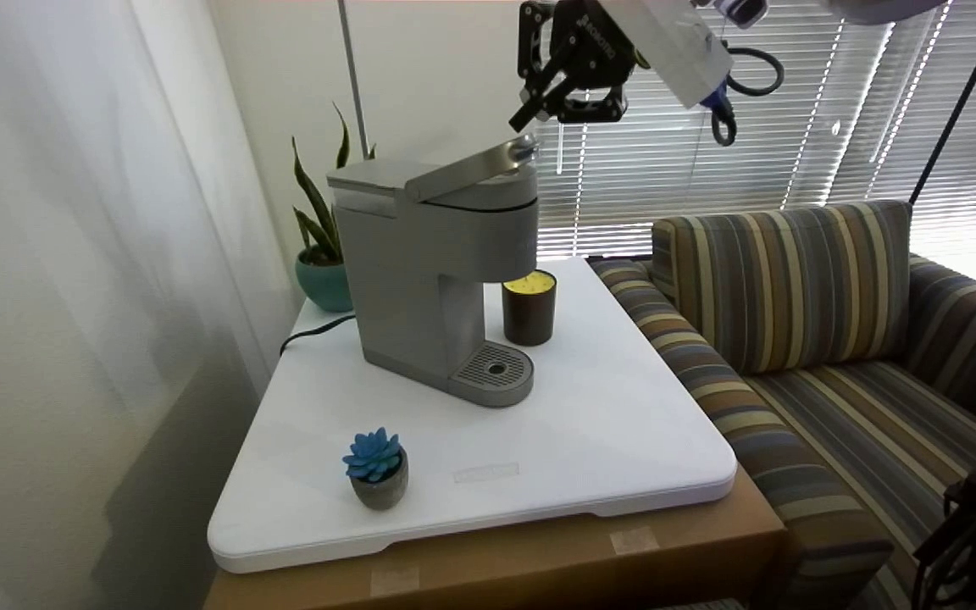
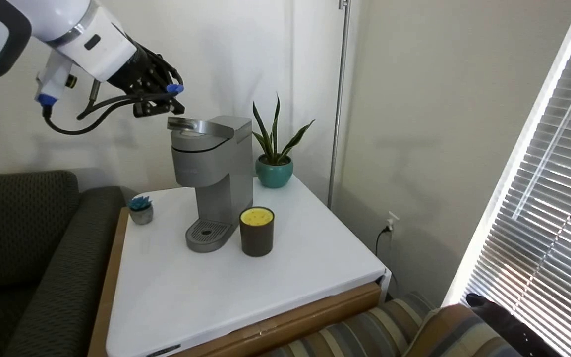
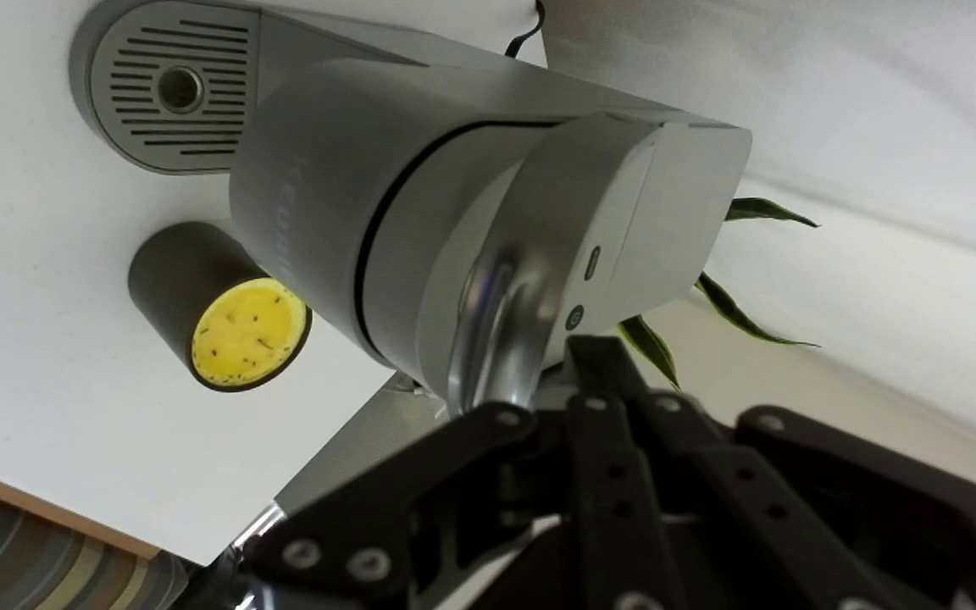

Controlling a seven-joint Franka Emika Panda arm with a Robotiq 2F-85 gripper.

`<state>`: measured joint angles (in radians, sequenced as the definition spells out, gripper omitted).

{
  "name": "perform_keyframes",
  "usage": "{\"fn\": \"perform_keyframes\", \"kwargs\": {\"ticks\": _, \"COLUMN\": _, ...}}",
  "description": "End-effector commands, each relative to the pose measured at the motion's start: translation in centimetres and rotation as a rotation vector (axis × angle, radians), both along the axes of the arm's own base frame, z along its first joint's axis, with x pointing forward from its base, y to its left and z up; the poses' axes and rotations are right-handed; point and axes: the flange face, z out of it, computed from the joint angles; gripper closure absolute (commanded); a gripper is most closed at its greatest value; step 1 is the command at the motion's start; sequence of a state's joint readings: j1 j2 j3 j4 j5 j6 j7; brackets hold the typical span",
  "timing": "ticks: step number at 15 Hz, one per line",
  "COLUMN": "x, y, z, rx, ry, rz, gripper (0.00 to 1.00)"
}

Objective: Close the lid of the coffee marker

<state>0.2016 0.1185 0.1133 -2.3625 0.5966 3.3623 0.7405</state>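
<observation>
A grey coffee maker (image 1: 395,271) stands upright on the white table; it also shows in an exterior view (image 2: 242,163) and the wrist view (image 3: 318,178). Its lid handle (image 1: 463,174), with a shiny metal front, is tilted up slightly at the front, with a gap beneath it. The handle also shows in an exterior view (image 2: 216,129) and the wrist view (image 3: 509,313). My gripper (image 1: 528,117) is shut and empty, just above the handle's front end. It also shows in an exterior view (image 2: 179,106) and the wrist view (image 3: 602,356). I cannot tell whether the fingertips touch the handle.
A dark candle jar with yellow wax (image 1: 529,318) stands beside the coffee maker. A small blue succulent (image 1: 376,474) sits near an edge of the white table (image 1: 607,432). A plant in a teal pot (image 2: 274,172) stands behind. A striped armchair (image 1: 780,288) adjoins the table.
</observation>
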Motion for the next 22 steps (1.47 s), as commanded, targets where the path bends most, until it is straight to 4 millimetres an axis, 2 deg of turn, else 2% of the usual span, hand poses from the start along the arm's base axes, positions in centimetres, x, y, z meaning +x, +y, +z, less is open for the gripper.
{"fn": "perform_keyframes", "kwargs": {"ticks": 1, "x": -0.3, "y": -0.3, "z": -0.4, "rx": 0.009, "ry": -0.020, "rz": -0.037, "gripper": 1.00}}
{"fn": "perform_keyframes", "kwargs": {"ticks": 4, "x": -0.7, "y": 0.2, "z": -0.6, "rx": 0.016, "ry": -0.037, "rz": -0.051, "gripper": 1.00}}
{"fn": "perform_keyframes", "kwargs": {"ticks": 8, "x": -1.2, "y": 1.9, "z": -0.8, "rx": 0.092, "ry": -0.069, "rz": -0.096, "gripper": 1.00}}
{"fn": "perform_keyframes", "kwargs": {"ticks": 9, "x": -0.5, "y": 1.3, "z": 1.1, "rx": 0.115, "ry": -0.067, "rz": -0.107, "gripper": 1.00}}
{"fn": "perform_keyframes", "kwargs": {"ticks": 15, "x": 0.4, "y": -0.7, "z": 2.4, "rx": 0.179, "ry": -0.089, "rz": -0.193, "gripper": 1.00}}
{"fn": "perform_keyframes", "kwargs": {"ticks": 22, "x": -0.6, "y": -0.2, "z": -1.3, "rx": 0.213, "ry": -0.001, "rz": -0.230, "gripper": 1.00}}
